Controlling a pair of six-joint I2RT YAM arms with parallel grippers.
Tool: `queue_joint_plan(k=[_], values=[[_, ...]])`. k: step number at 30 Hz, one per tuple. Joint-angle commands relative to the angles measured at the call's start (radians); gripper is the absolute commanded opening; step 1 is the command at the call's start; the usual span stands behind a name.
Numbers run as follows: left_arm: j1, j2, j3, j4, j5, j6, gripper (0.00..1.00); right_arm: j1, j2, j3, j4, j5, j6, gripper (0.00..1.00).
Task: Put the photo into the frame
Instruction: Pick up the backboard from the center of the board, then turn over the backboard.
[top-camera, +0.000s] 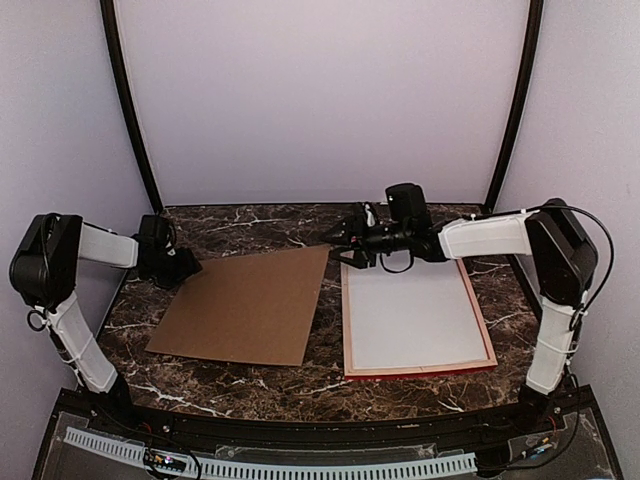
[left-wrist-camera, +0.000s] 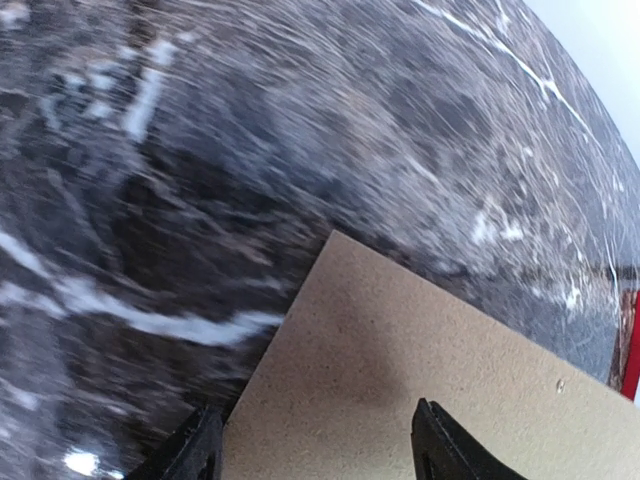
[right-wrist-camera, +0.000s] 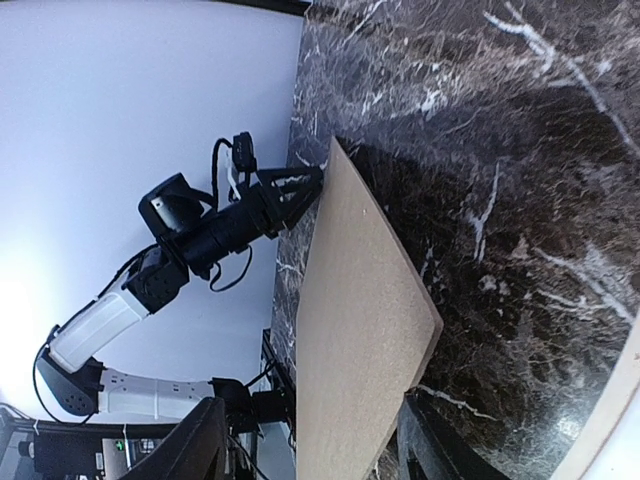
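On the dark, white-veined marble worktop (top-camera: 250, 225) you have two flat things side by side. To your right is the large thin-railed red rectangular picture frame (top-camera: 420, 372), flat on the worktop, with pale wood showing along its inner edges. The photo (top-camera: 412, 312), a large rectangular paper sheet, lies inside the frame's rails with only its plain white side up, so you cannot see the print itself. To your left, just beside the frame, is the plain brown rectangular backing board (top-camera: 245, 305), turned slightly askew.

Your left hand (left-wrist-camera: 318, 450) sits low at the board's far left corner. Its two dark fingers (left-wrist-camera: 195, 455) stand well apart with the corner between them, and it has hold of nothing.

Your right hand (right-wrist-camera: 310, 400) reaches across to the board's far right corner, close to the frame's far left corner. Its fingers (right-wrist-camera: 190, 445) are also spread, one on each side of that corner. A gap shows between one finger and the board's edge, so the board is not clamped.

Any lettering on the arms is too small to read.
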Motion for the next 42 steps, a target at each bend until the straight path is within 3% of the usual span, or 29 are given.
queue_joint_plan(k=[1, 13, 34, 38, 42], values=[[-0.149, 0.016, 0.043, -0.068, 0.196, -0.07, 0.67, -0.02, -0.033, -0.065, 0.084, -0.011, -0.038, 0.59], [-0.282, 0.094, 0.081, -0.072, 0.131, -0.101, 0.67, -0.172, -0.022, -0.246, 0.053, 0.012, -0.139, 0.58], [-0.29, 0.084, 0.067, -0.091, 0.088, -0.092, 0.68, -0.176, -0.006, -0.252, -0.092, 0.083, -0.259, 0.63], [-0.29, 0.081, 0.065, -0.094, 0.084, -0.089, 0.68, -0.176, -0.01, -0.259, -0.076, 0.071, -0.255, 0.6], [-0.29, 0.078, 0.062, -0.093, 0.083, -0.09, 0.68, -0.176, -0.012, -0.264, -0.045, 0.044, -0.246, 0.49]])
